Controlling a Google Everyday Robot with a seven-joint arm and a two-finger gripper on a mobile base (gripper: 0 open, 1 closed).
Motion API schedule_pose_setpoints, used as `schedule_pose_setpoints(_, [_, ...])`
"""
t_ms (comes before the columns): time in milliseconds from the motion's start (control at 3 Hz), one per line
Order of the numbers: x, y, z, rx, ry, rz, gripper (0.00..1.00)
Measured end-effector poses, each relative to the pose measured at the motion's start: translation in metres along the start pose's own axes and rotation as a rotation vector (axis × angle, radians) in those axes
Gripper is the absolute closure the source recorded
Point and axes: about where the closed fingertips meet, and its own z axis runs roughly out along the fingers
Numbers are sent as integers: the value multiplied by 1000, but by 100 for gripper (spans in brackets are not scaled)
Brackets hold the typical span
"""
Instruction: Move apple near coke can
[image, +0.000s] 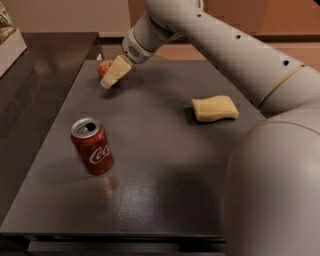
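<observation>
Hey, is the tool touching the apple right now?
Cannot tell. In the camera view the tool, at the far left of the table, overlaps the apple, hiding any contact or gap.

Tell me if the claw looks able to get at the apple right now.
Probably yes. The claw hangs right at the apple, partly covering it from this view, with nothing between them; the sponge and coke can sit well away.

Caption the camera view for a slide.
The gripper poised at the apple at the back, coke can upright nearer the camera, yellow sponge at picture right.
</observation>
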Motion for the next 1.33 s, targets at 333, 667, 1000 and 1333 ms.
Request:
schedule_pose_setpoints(333, [-6, 3, 19, 4, -9, 6, 0])
schedule_pose_setpoints(667, [-7, 4, 35, 10, -19, 19, 0])
schedule_pose_setpoints(1000, [-9, 3, 45, 8, -26, 33, 0])
schedule_pose_setpoints(1333, [-12, 0, 51, 9, -30, 43, 0])
